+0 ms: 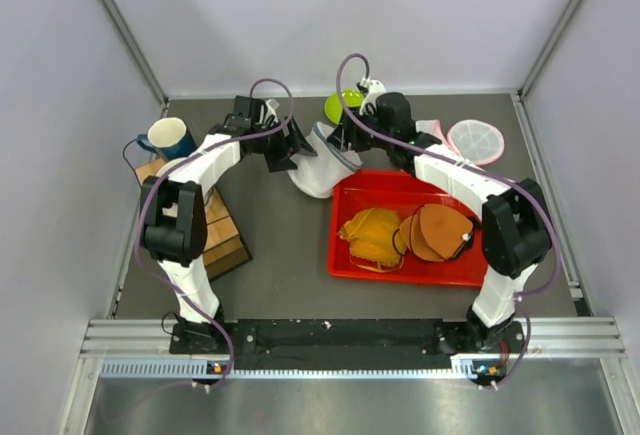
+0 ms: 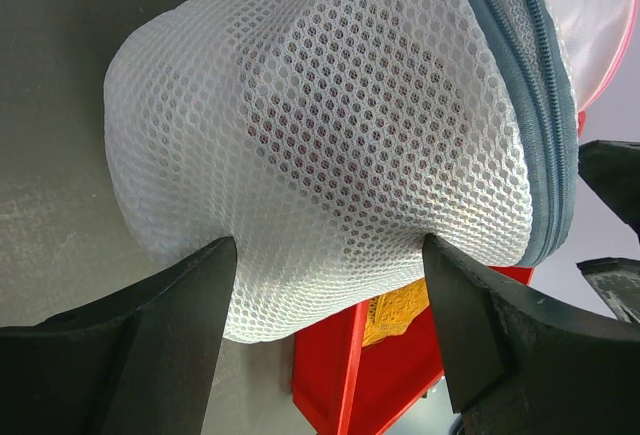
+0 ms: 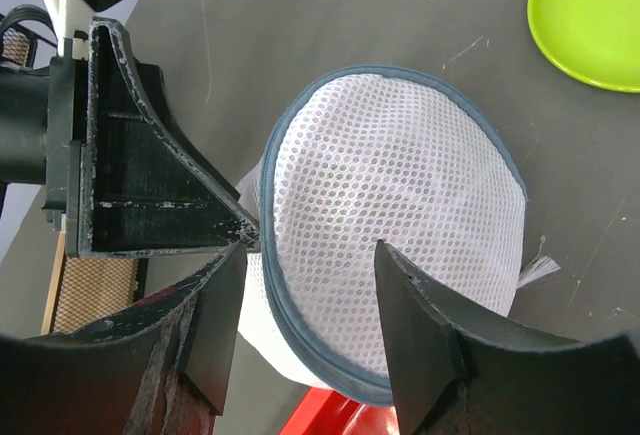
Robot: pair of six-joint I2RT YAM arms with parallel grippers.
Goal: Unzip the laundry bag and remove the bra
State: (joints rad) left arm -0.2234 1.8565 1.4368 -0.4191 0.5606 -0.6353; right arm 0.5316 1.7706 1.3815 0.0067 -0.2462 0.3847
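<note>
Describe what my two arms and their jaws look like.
The left arm and right arm both have white link shells and black joints. A purplish cable loops along each. The jaws are black, wedge-shaped, scuffed pale at the edges.

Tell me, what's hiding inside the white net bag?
Through the mesh bag only a dark reddish shadow shows in the left wrist view, too blurred to name. The grey zipper looks closed where it shows, so everything else inside stays covered.
</note>
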